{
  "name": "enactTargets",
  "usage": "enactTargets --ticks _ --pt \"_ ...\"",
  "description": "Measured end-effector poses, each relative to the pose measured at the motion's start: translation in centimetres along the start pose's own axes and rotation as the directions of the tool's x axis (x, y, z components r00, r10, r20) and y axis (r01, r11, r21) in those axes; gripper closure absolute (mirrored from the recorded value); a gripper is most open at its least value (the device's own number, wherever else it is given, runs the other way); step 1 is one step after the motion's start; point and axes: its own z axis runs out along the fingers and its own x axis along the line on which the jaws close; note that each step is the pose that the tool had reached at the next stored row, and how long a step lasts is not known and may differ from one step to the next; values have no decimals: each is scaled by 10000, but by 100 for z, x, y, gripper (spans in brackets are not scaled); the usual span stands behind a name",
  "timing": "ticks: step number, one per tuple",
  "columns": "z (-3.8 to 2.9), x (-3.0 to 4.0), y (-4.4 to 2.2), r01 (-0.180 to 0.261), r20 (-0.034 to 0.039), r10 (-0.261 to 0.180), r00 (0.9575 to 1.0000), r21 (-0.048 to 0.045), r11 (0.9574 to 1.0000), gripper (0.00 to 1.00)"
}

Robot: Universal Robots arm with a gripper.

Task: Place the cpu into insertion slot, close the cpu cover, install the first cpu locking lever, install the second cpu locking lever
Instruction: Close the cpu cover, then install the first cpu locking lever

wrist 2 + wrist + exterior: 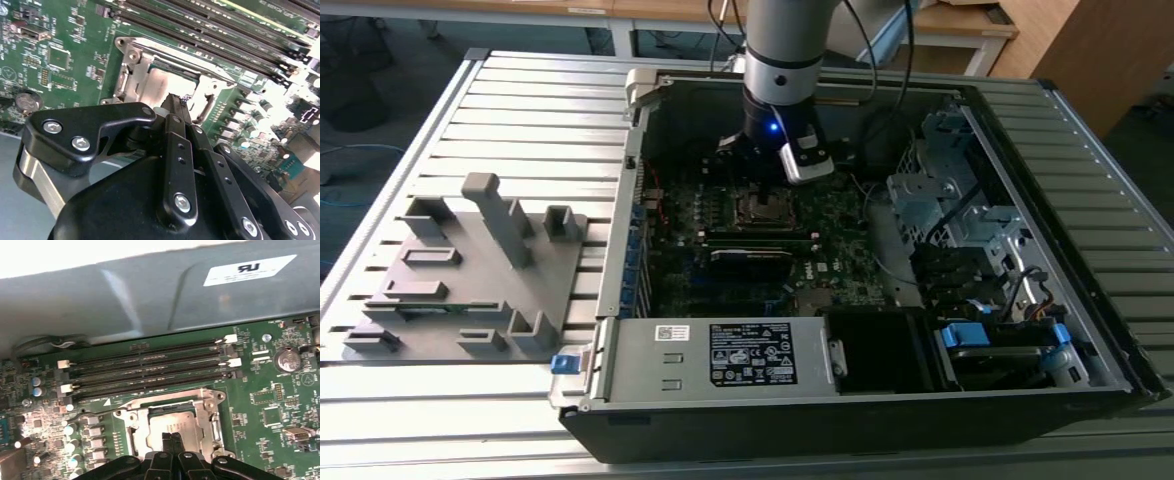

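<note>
Exterior view: one grey fixture plate [467, 270] at 9 o'clock of one open computer case [854, 432]. One gripper [765, 188] hangs over the insertion slot [765, 210]. First wrist view adds four memory slots [150, 365] and one coin cell [286, 360]. One cpu [186, 426] lies in the slot, framed by the cpu cover [207, 412]. Gripper clenched, tips together at the cpu top; contact unclear.

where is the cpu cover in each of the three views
Exterior view: the cpu cover is the silvery frame in the middle of the case, right under the gripper.
First wrist view: the cpu cover frames the cpu, between the memory slots and the gripper.
Second wrist view: the cpu cover lies just beyond the gripper.
Shared landmark: the gripper's shut tips at the socket.
</note>
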Motion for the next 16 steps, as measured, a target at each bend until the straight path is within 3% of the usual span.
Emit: enactTargets --ticks 16 --pt "-58 -1 3 0 1 0 10000 -2 10000 90"
